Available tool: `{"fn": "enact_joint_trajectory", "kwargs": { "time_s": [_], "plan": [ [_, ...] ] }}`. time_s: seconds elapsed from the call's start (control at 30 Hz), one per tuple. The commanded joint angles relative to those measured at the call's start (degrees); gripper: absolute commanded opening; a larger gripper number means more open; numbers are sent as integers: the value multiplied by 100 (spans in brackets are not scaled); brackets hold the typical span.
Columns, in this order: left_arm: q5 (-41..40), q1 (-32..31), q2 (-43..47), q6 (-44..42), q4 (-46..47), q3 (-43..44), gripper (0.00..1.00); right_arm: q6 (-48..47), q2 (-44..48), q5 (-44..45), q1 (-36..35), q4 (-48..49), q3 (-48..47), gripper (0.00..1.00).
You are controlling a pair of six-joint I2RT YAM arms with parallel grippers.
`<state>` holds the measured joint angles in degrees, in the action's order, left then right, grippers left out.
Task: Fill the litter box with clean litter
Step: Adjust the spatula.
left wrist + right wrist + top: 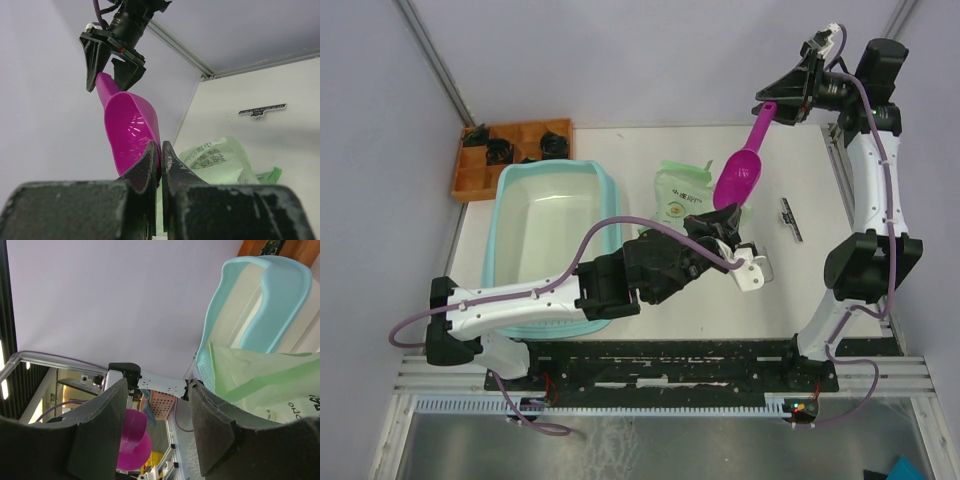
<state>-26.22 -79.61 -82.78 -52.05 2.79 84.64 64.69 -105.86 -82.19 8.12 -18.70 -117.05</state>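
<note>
White table (pixel 620 145) under lilac walls: the litter box (pixel 502 220) sits at its left, whitish floor bare. Behind it the orange tray (pixel 470 182) holds small black parts (pixel 498 152). My right claw (pixel 107 80) is part open at the magenta scoop's handle above the green bag (pixel 680 195). My left claw (pixel 161 150) is pinched tight beside that bag, holding the scoop by its bowl's rim.

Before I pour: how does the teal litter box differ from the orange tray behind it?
The litter box is light teal; the orange tray is orange-brown. The litter box is much larger than the orange tray. The litter box is one open basin with a bare whitish floor; the orange tray is split into compartments, some holding small dark items. Both are open-topped rectangular containers on the left part of the table.
</note>
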Motion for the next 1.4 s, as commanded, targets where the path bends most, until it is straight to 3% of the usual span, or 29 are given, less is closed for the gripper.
{"fn": "enact_joint_trajectory", "kwargs": {
  "time_s": [0.0, 0.47, 1.37],
  "plan": [
    [-135, 170, 91, -193, 591, -26, 3, -123, 483, -683, -59, 20, -589, 61],
    [3, 164, 169, -112, 734, -240, 3, -261, 867, -682, 167, -301, -288, 61],
    [91, 31, 465, 31, 1022, -637, 3, -290, 213, -675, 309, -373, -907, 60]
  ]
}}
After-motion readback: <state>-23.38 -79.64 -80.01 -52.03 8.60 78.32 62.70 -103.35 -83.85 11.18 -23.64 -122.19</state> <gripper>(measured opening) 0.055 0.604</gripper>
